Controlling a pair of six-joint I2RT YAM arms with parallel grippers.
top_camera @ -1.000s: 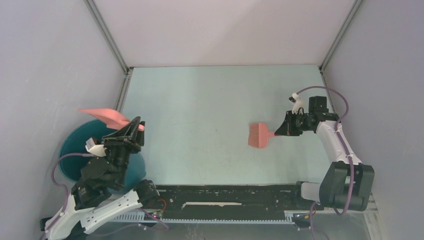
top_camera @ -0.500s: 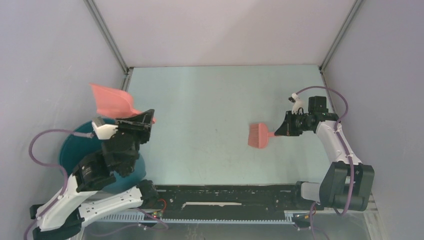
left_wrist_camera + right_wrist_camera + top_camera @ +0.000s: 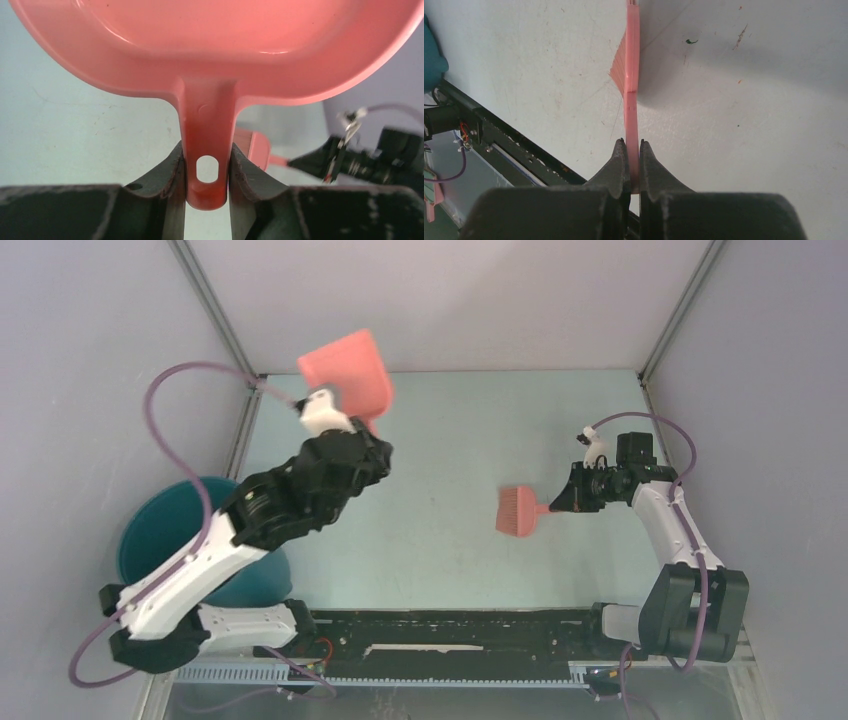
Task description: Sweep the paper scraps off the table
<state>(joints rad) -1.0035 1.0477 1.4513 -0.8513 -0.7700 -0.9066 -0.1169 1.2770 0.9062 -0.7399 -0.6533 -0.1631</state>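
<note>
Across the middle of the top view, the table (image 3: 450, 440) is a pale mint-green surface with metal rails running up the far corners. Off its left edge, near side, sits a round teal bucket (image 3: 160, 530), partly covered by the left arm (image 3: 210, 560), which reaches diagonally toward the table's far-left corner. Salmon-pink dustpan (image 3: 345, 365) is raised above that far-left corner, tilted, well clear of the bucket; in the left wrist view its pan fills the top of the shot, with the handle pointing down. Left gripper (image 3: 207, 170) is clamped narrow on that handle, one finger on each side just by the hang hole. Matching pink brush (image 3: 517, 512) is right of table centre, head pointing left. Whether the bristles touch the surface, cannot tell. Right gripper (image 3: 632, 150) is pinched tight on the brush's thin handle, with the brush seen edge-on from the wrist. Paper scraps: the only candidates are several tiny dark and orange-red flecks on the table beside the brush, too small to say what they are.
</note>
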